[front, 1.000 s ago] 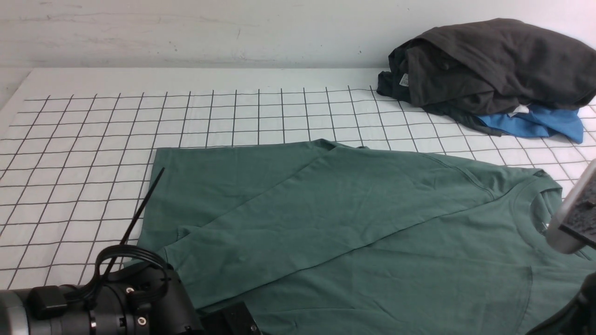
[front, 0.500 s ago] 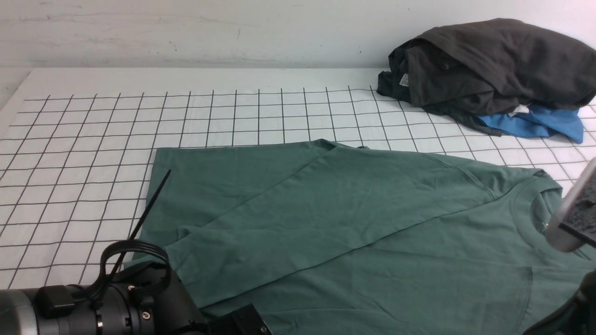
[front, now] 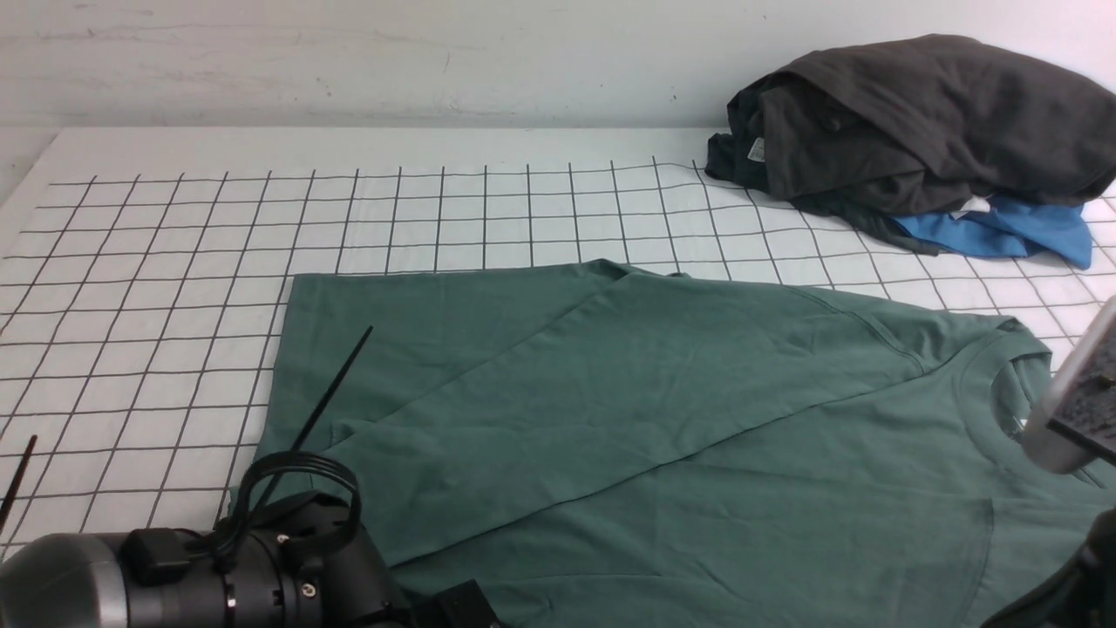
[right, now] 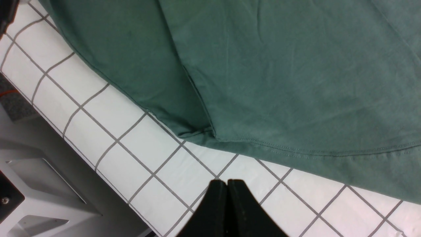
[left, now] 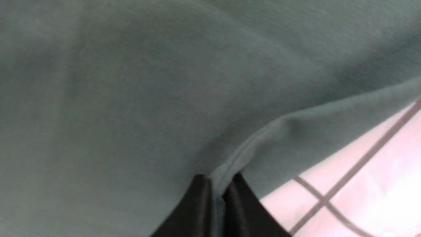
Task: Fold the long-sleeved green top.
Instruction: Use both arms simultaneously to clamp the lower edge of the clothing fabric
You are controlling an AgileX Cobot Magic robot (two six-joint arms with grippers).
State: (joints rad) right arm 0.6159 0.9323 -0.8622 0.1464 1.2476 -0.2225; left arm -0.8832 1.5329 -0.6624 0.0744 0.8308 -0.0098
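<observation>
Matte green top [front: 663, 410] spread flat on white gridded table [front: 174, 262], one sleeve folded diagonally across. Stitched hem ridge pinched in left gripper [left: 218, 186], black wedge tips. Closed and empty, right gripper [right: 227, 186] over grid beside hem.

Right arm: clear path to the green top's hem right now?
Probably yes. The right gripper is shut over bare mat, the hem of the green top lies just ahead, nothing between; it must open first.

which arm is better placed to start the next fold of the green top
Likely left: the left gripper is shut on an edge of the green top, ready to lift. The right gripper is shut over the table, holding nothing.
</observation>
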